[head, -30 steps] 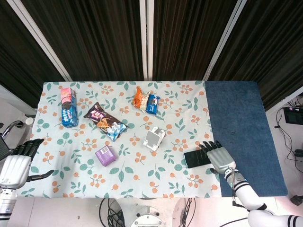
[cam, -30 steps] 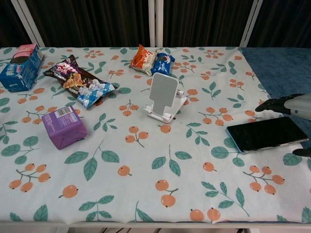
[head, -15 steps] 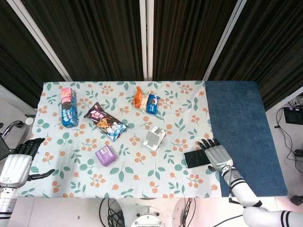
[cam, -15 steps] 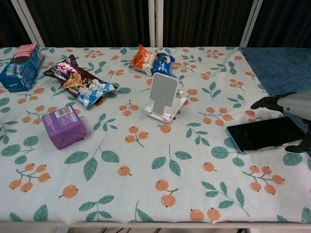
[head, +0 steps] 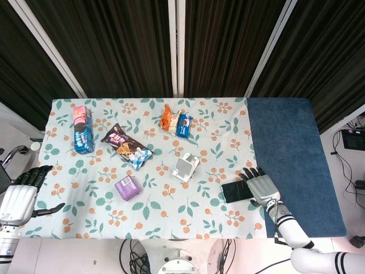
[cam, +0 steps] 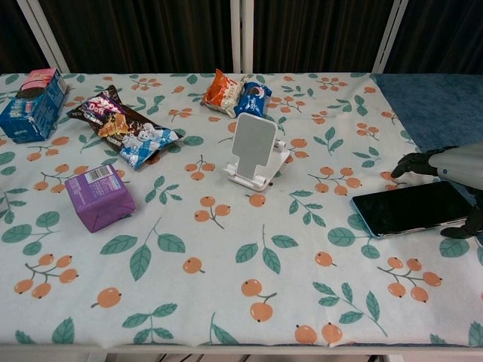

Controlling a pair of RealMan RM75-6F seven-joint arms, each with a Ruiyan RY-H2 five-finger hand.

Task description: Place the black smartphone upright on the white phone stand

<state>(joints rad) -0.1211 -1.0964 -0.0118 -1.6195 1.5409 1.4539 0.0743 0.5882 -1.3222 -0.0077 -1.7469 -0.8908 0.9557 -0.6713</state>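
At the right side of the table, our right hand (head: 262,187) has settled lower over the black smartphone (cam: 412,207), fingers spread above its far edge and thumb at its near edge, straddling but not yet gripping it. The phone has not moved: it lies flat on the floral cloth (cam: 226,256), well apart from the white phone stand (cam: 254,149). We judge the grasp is only forming. Our left hand (head: 20,196) stays idle with fingers apart, holding nothing.
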